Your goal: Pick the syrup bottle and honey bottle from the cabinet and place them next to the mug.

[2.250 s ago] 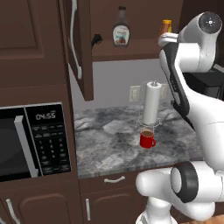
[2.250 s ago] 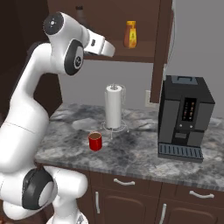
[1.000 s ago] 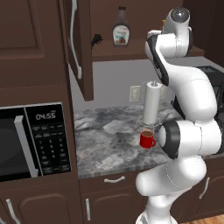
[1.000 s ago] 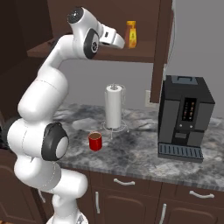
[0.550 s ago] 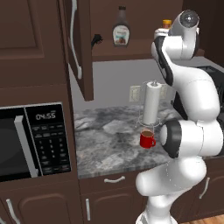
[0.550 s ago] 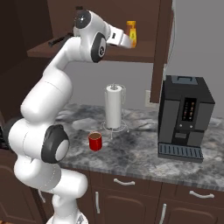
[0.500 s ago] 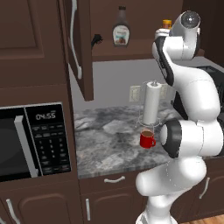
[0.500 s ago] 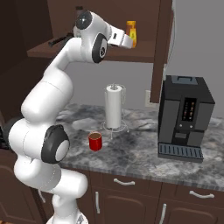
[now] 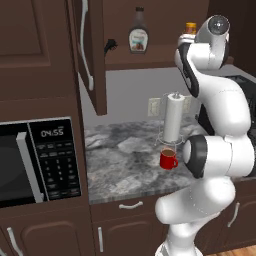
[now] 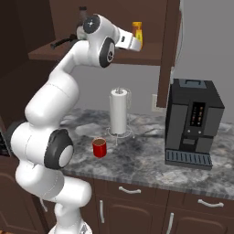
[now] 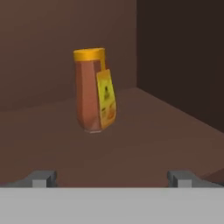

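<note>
Reaching up into the open cabinet (image 9: 92, 55), the tool (image 11: 112, 178) sits level with the inner shelf (image 11: 144, 131), its two fingertips (image 11: 41, 178) spread wide with nothing between them. Straight ahead of it, apart from both tips and slightly toward the left one in the hand view, stands the honey bottle (image 11: 93, 89) — upright, amber-brown with a yellow cap and a yellow label turned toward the tool's right. Beyond the bottle is the cabinet's back wall, and off to the tool's right a darker side wall closes the compartment.

From the right base view the tool (image 10: 136, 42) is at the shelf edge just in front of the honey bottle (image 10: 137, 30), whose cap and shoulders rise above the hand. In the left base view the same bottle (image 9: 190, 28) peeks out beside the arm's upper joint.

Farther along the shelf, well to the tool's left, the syrup bottle (image 9: 138, 37) stands upright, dark brown with a white label. Well below the tool, on the grey marble bench (image 9: 120, 160), the red mug (image 9: 168, 159) holds brown liquid and sits just in front of a paper towel roll (image 9: 173, 117) on its wire stand. A black coffee machine (image 10: 192, 123) stands on the bench below and to the tool's right — well apart from the mug (image 10: 99, 147). A microwave (image 9: 35, 160) is set into the cabinetry far to the left.
</note>
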You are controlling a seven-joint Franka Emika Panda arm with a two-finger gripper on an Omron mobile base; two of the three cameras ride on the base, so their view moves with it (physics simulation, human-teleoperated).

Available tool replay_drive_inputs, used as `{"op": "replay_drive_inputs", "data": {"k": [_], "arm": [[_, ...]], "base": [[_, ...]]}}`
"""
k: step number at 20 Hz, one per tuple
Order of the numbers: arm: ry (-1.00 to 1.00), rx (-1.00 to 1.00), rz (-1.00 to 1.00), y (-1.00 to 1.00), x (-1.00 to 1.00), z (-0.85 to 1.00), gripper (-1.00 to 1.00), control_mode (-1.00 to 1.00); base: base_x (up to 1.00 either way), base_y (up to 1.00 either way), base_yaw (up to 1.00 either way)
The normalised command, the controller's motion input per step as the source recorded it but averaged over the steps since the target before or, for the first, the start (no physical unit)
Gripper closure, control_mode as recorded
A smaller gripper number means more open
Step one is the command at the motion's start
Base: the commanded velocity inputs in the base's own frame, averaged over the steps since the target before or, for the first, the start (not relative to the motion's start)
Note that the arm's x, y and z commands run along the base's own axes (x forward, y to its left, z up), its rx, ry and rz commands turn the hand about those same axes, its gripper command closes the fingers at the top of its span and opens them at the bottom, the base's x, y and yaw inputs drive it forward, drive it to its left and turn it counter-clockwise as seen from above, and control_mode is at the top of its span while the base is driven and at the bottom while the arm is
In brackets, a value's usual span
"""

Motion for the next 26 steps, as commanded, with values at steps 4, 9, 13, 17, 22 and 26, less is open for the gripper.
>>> {"op": "replay_drive_inputs", "data": {"k": [4, 9, 13, 17, 22, 26], "arm": [[0.12, -0.01, 0.0, 0.12, 0.05, 0.14, -1.0, -1.0], [0.1, 0.0, 0.0, 0.04, 0.15, 0.05, -1.0, -1.0], [0.0, 0.0, 0.0, 0.0, 0.25, 0.0, -1.0, -1.0], [0.0, 0.0, 0.0, 0.0, 0.34, 0.0, -1.0, -1.0], [0.0, 0.0, 0.0, 0.0, 0.35, -0.04, -1.0, -1.0], [0.0, 0.0, 0.0, 0.0, 0.35, -0.01, -1.0, -1.0]], "base": [[0.0, 0.0, 0.0], [0.0, 0.0, 0.0], [0.0, 0.0, 0.0], [0.0, 0.0, 0.0], [0.0, 0.0, 0.0], [0.0, 0.0, 0.0]]}}
